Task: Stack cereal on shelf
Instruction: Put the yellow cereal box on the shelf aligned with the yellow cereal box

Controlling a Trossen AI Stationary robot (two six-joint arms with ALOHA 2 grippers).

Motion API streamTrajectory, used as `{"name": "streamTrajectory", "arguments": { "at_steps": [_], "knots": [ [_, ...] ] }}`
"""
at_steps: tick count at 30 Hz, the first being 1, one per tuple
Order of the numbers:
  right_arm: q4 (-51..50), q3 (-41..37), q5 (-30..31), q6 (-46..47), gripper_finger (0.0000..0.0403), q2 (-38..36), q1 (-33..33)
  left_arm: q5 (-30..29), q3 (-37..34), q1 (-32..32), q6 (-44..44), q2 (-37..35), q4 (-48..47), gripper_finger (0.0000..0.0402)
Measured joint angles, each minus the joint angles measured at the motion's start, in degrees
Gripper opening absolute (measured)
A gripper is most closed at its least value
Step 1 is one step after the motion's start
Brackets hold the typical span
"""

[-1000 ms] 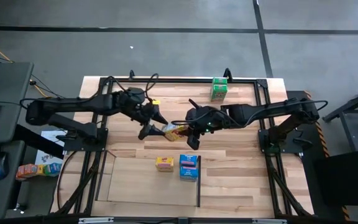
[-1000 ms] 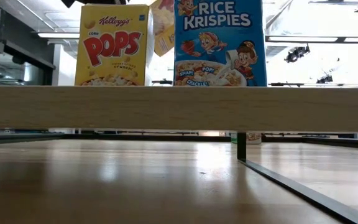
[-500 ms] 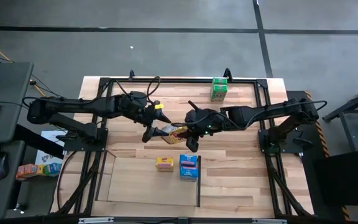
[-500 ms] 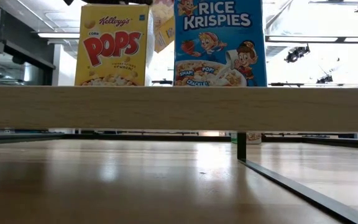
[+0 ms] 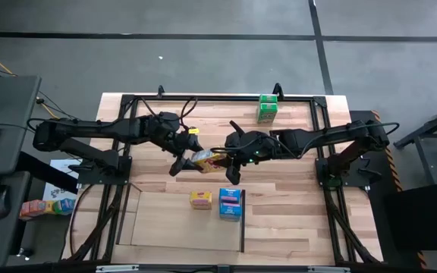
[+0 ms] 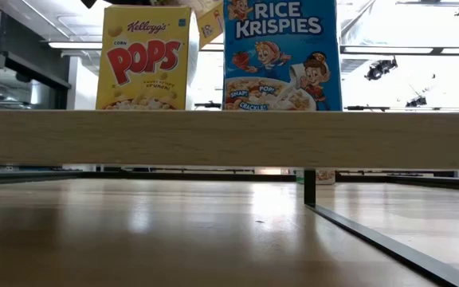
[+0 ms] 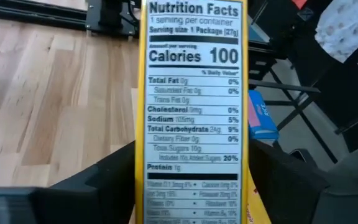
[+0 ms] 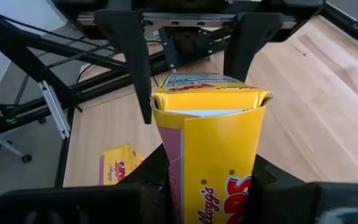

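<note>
A yellow Corn Pops cereal box [image 5: 207, 159] hangs above the table's middle, with my right gripper [image 5: 227, 161] shut on it. My left gripper [image 5: 181, 158] is open. Its fingers [image 8: 135, 68] stand on either side of the box's other end, and the nutrition panel [image 7: 191, 112] faces its camera. A second yellow box [image 5: 200, 199] and a blue Rice Krispies box [image 5: 231, 203] stand upright side by side at the far edge of the pale shelf [image 5: 173, 227]. A green box [image 5: 267, 108] stands near the table's far edge. My right gripper pinches the yellow box between its two fingers at the end nearest its wrist [image 8: 180, 182], on two opposite faces. The fingers come from the table's right, slanting down, along the box. The box is lifted clear, its flap end [image 8: 207, 93] toward my left gripper. Whether my left gripper touches the box, I cannot tell.
The shelf's thin black bar [image 5: 243, 224] runs along its right side. A black metal frame [image 5: 203, 97] borders the table. In the low view a wooden rail [image 6: 229, 137] crosses in front of the two standing boxes.
My left gripper has rolled a little about the held box and shifted slightly toward the near edge. In the low view the held box shows higher behind the two standing boxes than before.
</note>
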Motion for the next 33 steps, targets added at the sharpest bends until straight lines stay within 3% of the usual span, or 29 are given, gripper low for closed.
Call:
{"name": "streamTrajectory", "arguments": {
  "at_steps": [6,11,18,23,27,30,33],
  "knots": [
    [-0.2,0.0,-1.8,-3.5,0.0096,0.0,0.0,0.2,0.0,0.0,-0.1,0.0,0.0,0.0193],
    [-1.4,0.0,-1.4,-0.8,0.0150,-0.6,-0.1,0.3,0.0,0.3,0.6,0.0,-1.5,0.0132],
    [-9.4,0.0,-1.1,-1.6,0.0251,-6.0,-1.5,0.0,-0.1,4.7,3.4,-5.7,-11.1,0.0123],
    [-17.4,0.0,4.7,2.0,0.0271,-10.8,-1.9,-0.1,-0.1,7.6,-0.4,-15.7,-12.5,0.0121],
    [-19.8,0.0,10.1,2.6,0.0272,-13.6,-1.9,0.5,-4.0,5.1,-7.3,-25.1,-5.4,0.0120],
    [-19.7,0.0,12.9,2.7,0.0272,-14.6,-1.9,0.6,-10.8,-0.4,-15.1,-31.3,5.7,0.0119],
    [-19.3,-0.1,14.4,2.6,0.0272,-14.6,-1.9,-5.8,-20.0,-8.4,-22.4,-35.4,19.2,0.0119]
  ]
}}
